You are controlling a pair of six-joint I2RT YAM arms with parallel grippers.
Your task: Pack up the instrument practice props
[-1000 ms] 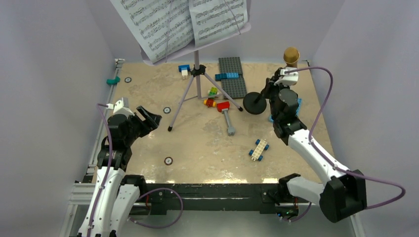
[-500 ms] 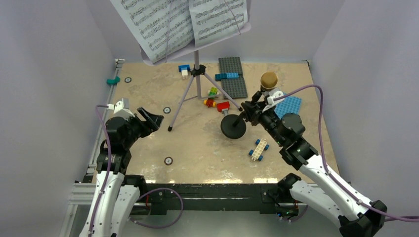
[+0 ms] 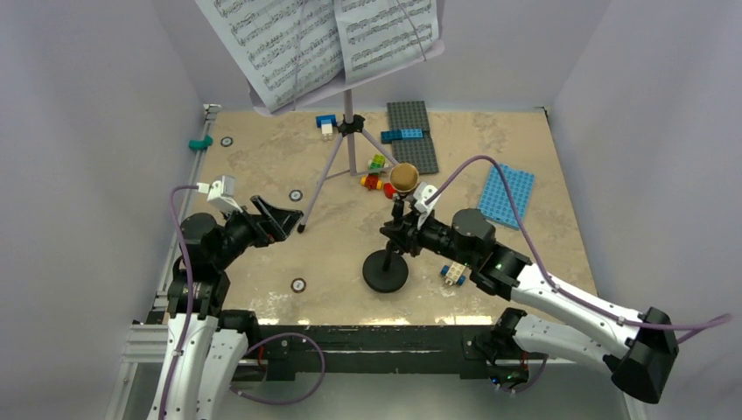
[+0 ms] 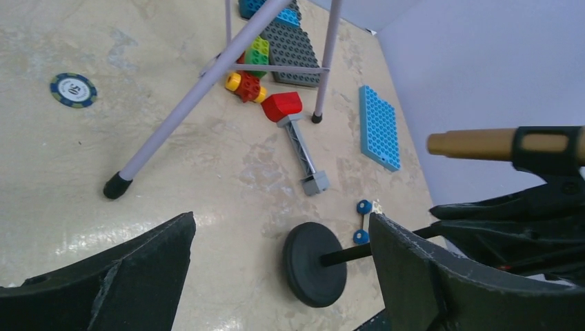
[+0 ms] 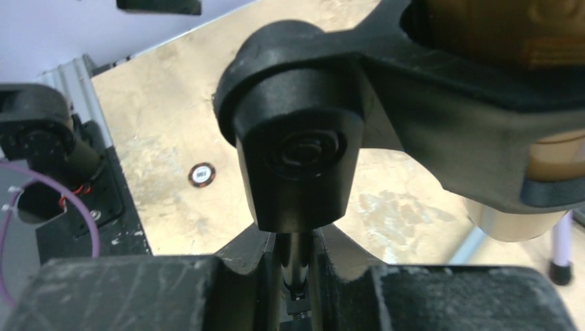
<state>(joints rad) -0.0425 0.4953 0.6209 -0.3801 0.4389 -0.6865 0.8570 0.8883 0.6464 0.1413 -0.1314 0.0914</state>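
**Item 1: mic stand [image 3: 386,271], with microphone [image 3: 403,177].** The right end effector [image 3: 400,234] was clenched on the thin black pole, just under the clip; the right wrist view showed the pole pinched between its two fingers. The gold-brown microphone sat in the clip at the top. The round base hung low over the near-centre of the surface [image 3: 262,166]; whether it touched could not be told. The long axis ran from the base, nearest the arm mounts, up and away to the microphone head, leaning a little to the right. The right arm was the nearer one, since it held the piece. From the left end effector [image 3: 282,217], the stand lay to the right and slightly nearer the arm mounts, well apart.

**Item 2: left end effector.** Released, with the jaws spread wide and nothing between them. The left wrist view framed the stand's base between its fingertips, though it was not within reach.

**Item 3: music stand [image 3: 348,140], with sheet-music pages [image 3: 289,44].** Upright at the far centre, with the pages on the desk. Its near-left foot stood just beside the left end effector, so the left arm was judged the nearer for this piece.

**Item 4: not for packing.** A toy hammer [image 4: 293,131] and a blue baseplate [image 3: 507,194] lay beyond the held stand.
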